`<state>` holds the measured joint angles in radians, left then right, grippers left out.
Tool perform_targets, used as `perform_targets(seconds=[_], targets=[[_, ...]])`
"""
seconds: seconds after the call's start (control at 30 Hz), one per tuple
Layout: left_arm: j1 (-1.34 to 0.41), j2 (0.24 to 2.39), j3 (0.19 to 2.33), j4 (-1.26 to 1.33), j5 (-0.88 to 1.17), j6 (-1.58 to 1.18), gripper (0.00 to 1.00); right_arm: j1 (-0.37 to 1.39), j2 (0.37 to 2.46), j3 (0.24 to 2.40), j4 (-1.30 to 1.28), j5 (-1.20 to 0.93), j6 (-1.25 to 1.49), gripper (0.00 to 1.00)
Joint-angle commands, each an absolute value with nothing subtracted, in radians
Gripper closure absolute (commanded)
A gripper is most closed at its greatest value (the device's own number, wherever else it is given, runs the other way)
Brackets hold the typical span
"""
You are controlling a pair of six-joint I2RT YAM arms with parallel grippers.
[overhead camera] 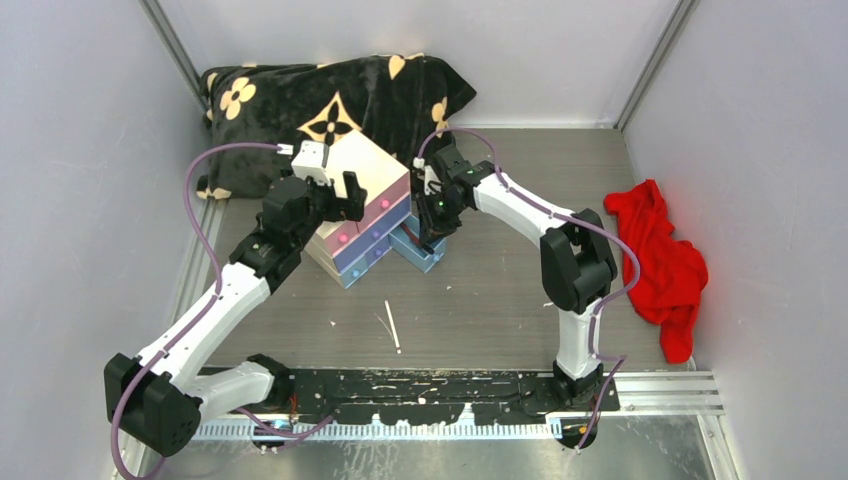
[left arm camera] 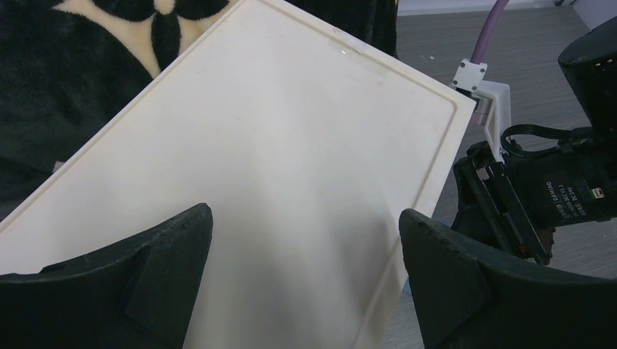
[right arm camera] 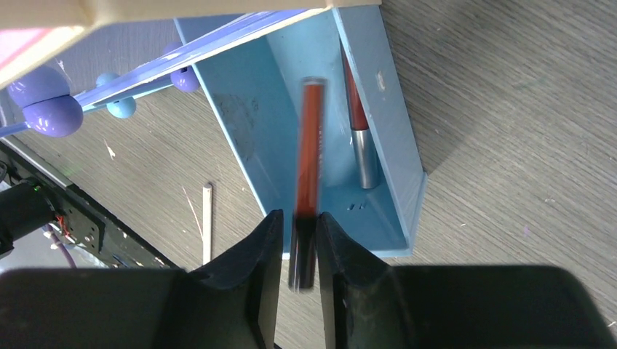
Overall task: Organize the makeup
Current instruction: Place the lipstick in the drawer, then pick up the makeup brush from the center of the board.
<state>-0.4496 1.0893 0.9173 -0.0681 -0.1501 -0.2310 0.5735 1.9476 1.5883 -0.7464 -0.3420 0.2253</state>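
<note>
From above, your right gripper (overhead camera: 430,215) hangs over the blue drawer (overhead camera: 422,255), which is pulled out at the right side of the cream box (overhead camera: 375,165). Your left gripper (overhead camera: 348,200) sits over the box's top. A white stick (overhead camera: 392,325), likely makeup too, lies on the table in front of the box, well apart from it. Don't forget it there.

In the left wrist view, the left gripper (left arm camera: 305,240) is spread as wide as it goes. It holds nothing, and only the box's cream lid (left arm camera: 291,145) shows between its fingers. The box is therefore unsteadied, and a knock from your right arm (left arm camera: 560,189) could shift it or the drawer.

In the right wrist view, the right gripper (right arm camera: 300,243) is nearly closed around the dark end of a red-brown pencil (right arm camera: 311,138). The pencil is blurred, so you cannot tell whether the grip is firm or loose. It points into the drawer beside the box, where a silver-capped pencil (right arm camera: 361,145) already lies against the far wall. If the pencil drops tilted, it may bounce off that pencil or topple over the drawer's low wall onto the table.
</note>
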Motion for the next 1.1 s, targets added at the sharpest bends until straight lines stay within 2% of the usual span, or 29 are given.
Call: perform_targets(seconds=[0.0,0.1,0.4,0.63,0.87,1.07], targets=[[-0.442,1.092,0.894,-0.217,-0.17,-0.248,0.01,0.57,1.95,1.629,-0.724,-0.361,0.232,0.7],[-0.443,1.091,0.891,-0.216,-0.17,-0.248,0.01,0.571,1.94,1.618,-0.707,-0.357,0.236,0.65],[-0.443,1.092,0.892,-0.218,-0.174,-0.249,0.01,0.57,1.849,1.588,-0.692,-0.292,0.24,0.64],[-0.442,1.114,0.901,-0.218,-0.165,-0.252,0.0,0.601,1.603,1.403,-0.627,-0.15,0.255,0.64],[-0.442,1.143,0.909,-0.223,-0.191,-0.239,0.01,0.789,1.363,1.089,-0.483,0.083,0.338,0.64],[-0.443,1.139,0.904,-0.225,-0.197,-0.248,0.0,1.009,1.341,0.936,-0.358,0.291,0.443,0.63]])
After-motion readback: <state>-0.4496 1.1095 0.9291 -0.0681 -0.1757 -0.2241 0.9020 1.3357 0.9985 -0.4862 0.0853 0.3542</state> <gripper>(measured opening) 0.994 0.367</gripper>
